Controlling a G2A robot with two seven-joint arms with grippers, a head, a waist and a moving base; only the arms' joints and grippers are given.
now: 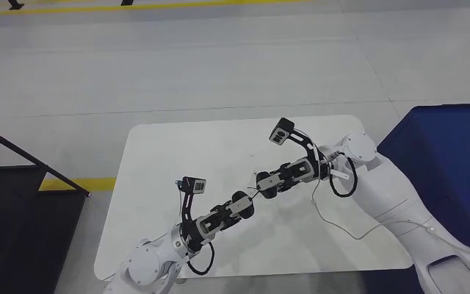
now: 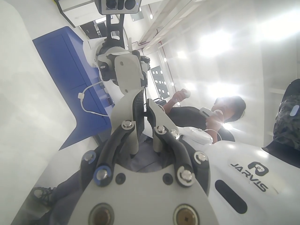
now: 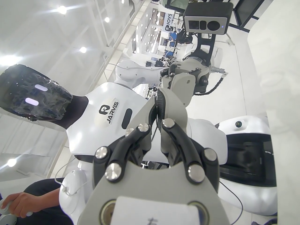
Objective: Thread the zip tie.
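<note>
Above the middle of the white table (image 1: 169, 162) my two grippers meet tip to tip. The left gripper (image 1: 248, 198) comes from the near left and the right gripper (image 1: 260, 189) from the right. The zip tie (image 1: 254, 193) is a thin dark strip between them. In the left wrist view the left gripper (image 2: 145, 100) is shut on the zip tie (image 2: 145, 114), with the right gripper's white body just beyond. In the right wrist view the right gripper (image 3: 157, 105) is shut, its pads pressed together, and the thin zip tie (image 3: 153, 134) runs out behind the fingers.
A blue cabinet (image 1: 440, 154) stands off the table's right edge. A black frame (image 1: 37, 169) stands off the left side. A white cable (image 1: 330, 220) hangs from the right arm over the table's near right part.
</note>
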